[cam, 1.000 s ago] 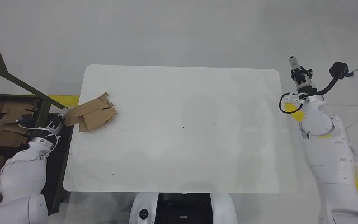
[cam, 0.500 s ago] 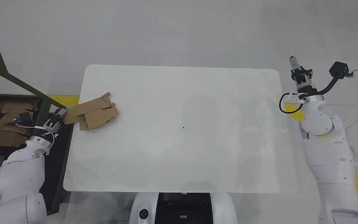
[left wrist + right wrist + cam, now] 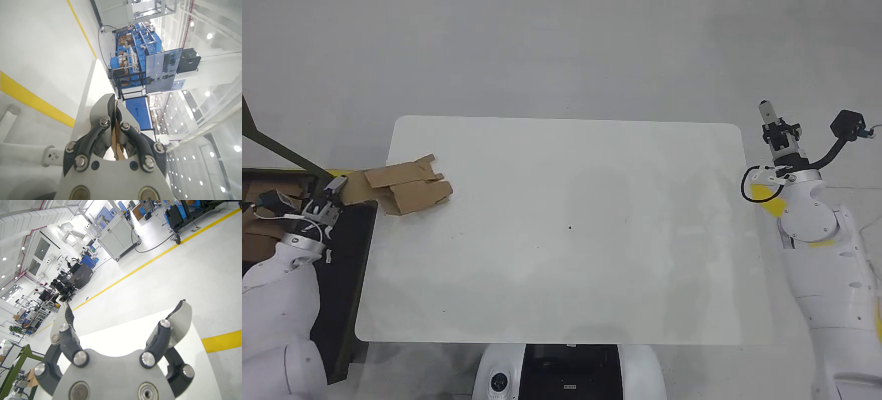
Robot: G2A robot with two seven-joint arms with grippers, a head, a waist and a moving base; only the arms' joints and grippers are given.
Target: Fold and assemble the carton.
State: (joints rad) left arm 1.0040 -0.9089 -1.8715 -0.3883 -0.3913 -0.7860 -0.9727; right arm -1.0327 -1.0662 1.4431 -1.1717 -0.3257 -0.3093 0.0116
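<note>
Top view: flattened carton pinched at the table's left edge

A flat, partly folded brown cardboard carton (image 3: pixel 407 186) is seen at the left edge of the white rectangular table (image 3: pixel 572 280), close to the far-left corner. Most of the carton is placed over the tabletop, while one end is carried out past the left edge. That overhanging end is gripped by the left gripper (image 3: pixel 334 198), which is held just outside the table. Whether the carton's underside is resting on the tabletop cannot be told.

In the left wrist view, the left gripper (image 3: pixel 114 106) is shown pressed together on a thin edge of the brown cardboard (image 3: pixel 115 140), which is clamped between the two dark pads.

A dark bin (image 3: pixel 350 300) holding more brown cardboard sheets (image 3: pixel 264 195) is found beside the table's left edge, under the left arm.

The right gripper (image 3: pixel 778 130) is held off the right edge, near the far-right corner, well apart from the carton. In the right wrist view its fingers (image 3: pixel 124 305) are seen spread wide, with nothing held between them.
</note>
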